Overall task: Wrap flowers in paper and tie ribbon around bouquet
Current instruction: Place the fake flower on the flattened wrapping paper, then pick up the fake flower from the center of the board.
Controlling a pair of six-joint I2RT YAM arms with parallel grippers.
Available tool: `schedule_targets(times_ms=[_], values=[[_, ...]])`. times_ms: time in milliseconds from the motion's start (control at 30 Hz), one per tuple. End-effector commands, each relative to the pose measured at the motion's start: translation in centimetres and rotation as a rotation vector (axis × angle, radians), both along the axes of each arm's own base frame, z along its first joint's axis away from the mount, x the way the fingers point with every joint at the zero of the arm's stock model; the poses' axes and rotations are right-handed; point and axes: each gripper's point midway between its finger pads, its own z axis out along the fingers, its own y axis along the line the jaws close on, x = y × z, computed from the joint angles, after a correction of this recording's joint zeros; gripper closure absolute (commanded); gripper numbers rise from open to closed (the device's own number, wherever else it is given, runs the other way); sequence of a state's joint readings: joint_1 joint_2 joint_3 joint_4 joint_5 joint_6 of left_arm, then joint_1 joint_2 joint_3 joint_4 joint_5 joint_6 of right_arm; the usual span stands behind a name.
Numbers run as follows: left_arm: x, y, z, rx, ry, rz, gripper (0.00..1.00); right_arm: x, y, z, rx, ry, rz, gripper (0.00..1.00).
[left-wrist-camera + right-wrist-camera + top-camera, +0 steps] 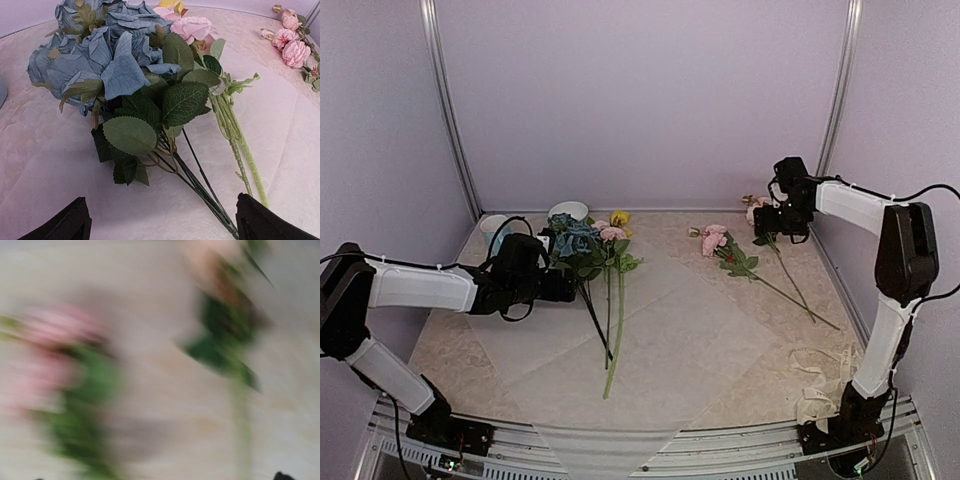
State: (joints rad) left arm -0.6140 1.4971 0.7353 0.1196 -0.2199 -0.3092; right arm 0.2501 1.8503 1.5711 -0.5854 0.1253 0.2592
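White translucent paper (650, 340) flat on the table, laid cornerwise; flowers (585, 245) only partly gathered: blue hydrangea bunch with pink and yellow heads on the sheet's left half, stalks pointing toward the near edge; two loose pink stems (715, 240) well apart to the right, toward the far right corner. Left gripper (162, 225) spread wide, low by the bunch's stalks, pinching nothing. Right gripper (775, 222) above the farther pink stem; wrist view smeared, fingertips only at its bottom corners, so reads as spread and empty. Ribbon (820, 385) heaped by the right arm's base. Judged step: gathering stems onto the sheet; no wrap, no tie yet. Next: drop right jaws astride a thin stalk, pinch, carry to the bunch; heads level, stalks parallel; then fold the paper.
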Motion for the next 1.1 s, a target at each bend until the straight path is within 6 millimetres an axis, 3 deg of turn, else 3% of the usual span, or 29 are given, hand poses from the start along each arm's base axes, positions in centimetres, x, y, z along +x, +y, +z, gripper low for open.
schedule_targets(times_ms=[0,100,333,433,633,700,833,933,1067], values=[[0.5,0.4,0.7,0.023,-0.011,0.017,0.01,-0.8,-6.0,-5.6,-0.107,0.2,-0.018,0.1],[0.5,0.7,0.6,0.031,-0.005,0.029,0.01,0.2,-7.9,-8.3,-0.081,0.257,-0.026,0.2],[0.9,0.5,-0.2,0.056,0.022,0.031,0.01,0.7,-8.9,-13.1,-0.074,0.364,0.004,0.32],[1.1,0.3,-0.2,0.053,0.023,0.029,0.01,0.7,-9.5,-14.2,-0.1,0.382,0.002,0.44],[1.2,0.3,-0.1,0.059,0.02,0.03,0.01,0.5,-10.0,-14.5,-0.153,0.395,0.044,0.75],[1.1,0.4,0.0,0.057,0.018,0.031,0.01,0.5,-10.4,-14.1,-0.18,0.389,0.047,0.87],[0.9,0.5,0.1,0.056,0.018,0.031,0.01,1.2,-11.8,-11.5,-0.247,0.328,-0.001,1.0],[0.8,0.6,0.2,0.054,0.013,0.033,0.01,1.7,-12.4,-8.1,-0.269,0.251,-0.055,1.0],[0.8,0.8,0.5,0.052,0.008,0.04,0.01,2.0,-11.1,-1.4,-0.233,0.074,-0.085,1.0]])
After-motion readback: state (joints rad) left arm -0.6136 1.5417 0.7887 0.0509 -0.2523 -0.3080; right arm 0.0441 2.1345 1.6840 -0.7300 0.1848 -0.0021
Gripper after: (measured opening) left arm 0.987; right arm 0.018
